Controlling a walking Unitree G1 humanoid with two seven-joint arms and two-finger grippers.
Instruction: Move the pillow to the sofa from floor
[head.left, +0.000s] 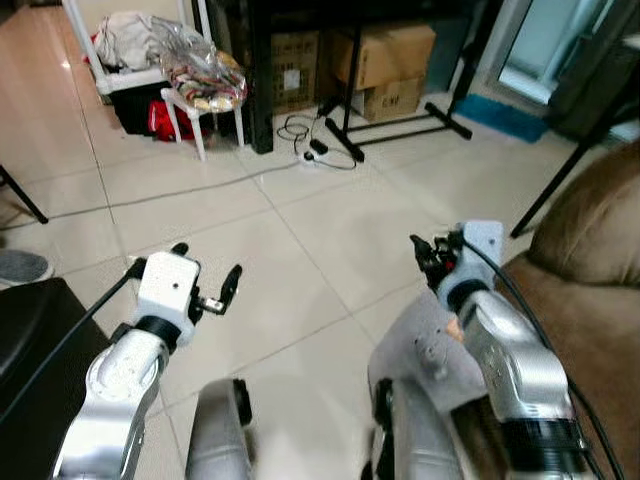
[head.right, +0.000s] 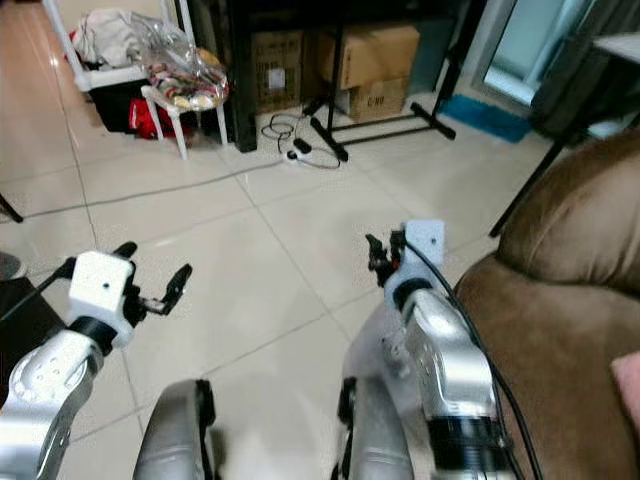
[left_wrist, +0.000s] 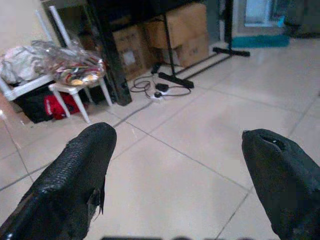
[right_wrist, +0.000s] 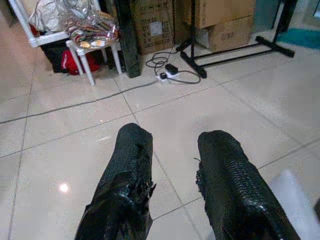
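Observation:
A grey pillow (head.left: 428, 352) lies on the tiled floor against the front of the brown sofa (head.left: 590, 330), partly hidden under my right arm. A pale corner of the pillow (right_wrist: 296, 196) also appears in the right wrist view. My right gripper (head.left: 428, 250) hovers just above and beyond the pillow, its fingers (right_wrist: 130, 165) a little apart with bare floor between them. My left gripper (head.left: 207, 268) is held out over open tiles to the left, away from the pillow, with its fingers (left_wrist: 82, 165) spread wide and nothing between them.
A brown cushion (head.left: 595, 220) rests on the sofa. Ahead stand a white stool with a plastic bag (head.left: 205, 80), cardboard boxes (head.left: 385, 55), a black stand base (head.left: 400, 125) and a power strip with cable (head.left: 315, 150). A dark object (head.left: 30, 340) sits at my left.

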